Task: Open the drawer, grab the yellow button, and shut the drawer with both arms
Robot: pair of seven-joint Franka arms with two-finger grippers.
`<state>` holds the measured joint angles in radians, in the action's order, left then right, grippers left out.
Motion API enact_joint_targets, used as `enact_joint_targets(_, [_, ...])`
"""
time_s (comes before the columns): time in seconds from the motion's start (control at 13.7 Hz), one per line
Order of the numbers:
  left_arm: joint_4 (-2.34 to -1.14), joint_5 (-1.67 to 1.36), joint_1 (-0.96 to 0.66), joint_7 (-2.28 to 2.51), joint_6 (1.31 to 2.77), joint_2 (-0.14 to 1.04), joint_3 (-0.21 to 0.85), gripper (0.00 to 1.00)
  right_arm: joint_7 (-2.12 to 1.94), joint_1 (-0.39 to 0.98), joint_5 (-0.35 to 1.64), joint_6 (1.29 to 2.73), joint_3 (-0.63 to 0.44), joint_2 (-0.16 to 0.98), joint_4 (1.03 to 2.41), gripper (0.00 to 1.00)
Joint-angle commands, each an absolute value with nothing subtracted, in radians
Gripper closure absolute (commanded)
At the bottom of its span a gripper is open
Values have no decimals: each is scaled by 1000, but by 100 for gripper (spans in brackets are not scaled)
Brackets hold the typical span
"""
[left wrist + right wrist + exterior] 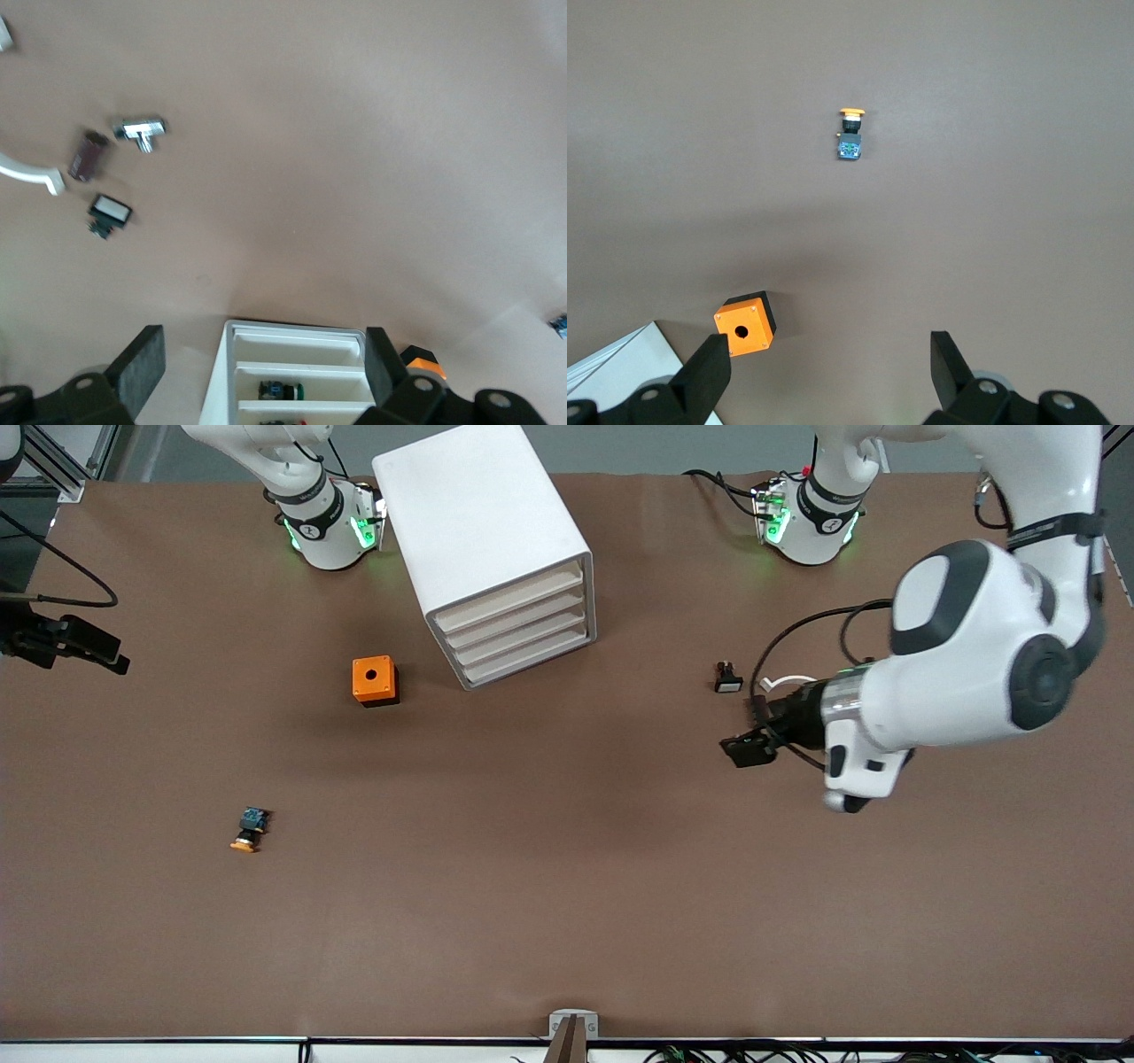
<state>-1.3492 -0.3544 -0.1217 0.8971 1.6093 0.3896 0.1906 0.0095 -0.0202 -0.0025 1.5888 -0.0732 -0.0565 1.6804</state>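
**Me:** My left gripper (753,731) hangs over bare table toward the left arm's end. It is just beside the small black part with a white face (728,677). The jaws are spread wide and carry nothing. In its wrist view the fingers frame the white cabinet (469,505), so I judge it is lined up on the open compartments.

**Checker:** And the right gripper?

**Me:** The right gripper (828,341) is also wide apart and empty. It is held high over the table well away from the cabinet. From there its camera takes in the orange cube box (375,680) and the button (250,829) together. I read it as waiting.

**Checker:** State the drawer's condition.

**Me:** The cabinet's face shows open compartments with parts inside, not closed drawer fronts.

**Checker:** Where is the button?

**Me:** It lies on its side on the open table, orange cap toward the front camera. It is nearer that camera than the orange cube box and lies toward the right arm's end, well apart from the cabinet. It is not in the drawer.

**Checker:** Any cautions?

**Me:** The left wrist view shows loose parts beside the black one: a silver T-piece (142,133), a dark block (87,155) and a white curved strip (31,173). Any sweep toward the cabinet should pass above them. The button is tiny and rounded, so I expect it to roll if pinched off-centre.
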Motion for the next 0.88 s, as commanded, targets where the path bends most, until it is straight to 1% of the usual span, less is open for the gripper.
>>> enact_joint_targets(0.0, [-1374,-297,-66,725,1557,336,195,1,8,-26,-5,1611,-71,-98,1726,0])
enact_joint_targets(0.07, [-1370,-244,-45,645,1499,333,196,1,-6,-26,-5,1611,-72,-100,1726,0])
enact_joint_targets(0.22, [-1376,-154,-26,499,1447,307,198,1,-21,-25,-5,1606,-87,-110,1727,0])
enact_joint_targets(0.51, [-1390,-100,47,316,1417,266,198,1,-21,-28,-5,1608,-86,-113,1727,0])
enact_joint_targets(0.58, [-1411,-72,61,273,1416,246,198,1,-21,-26,-5,1608,-86,-114,1726,0])
enact_joint_targets(0.8, [-1538,-31,93,180,1437,138,198,1,-21,-25,-3,1598,-81,-115,1727,0])
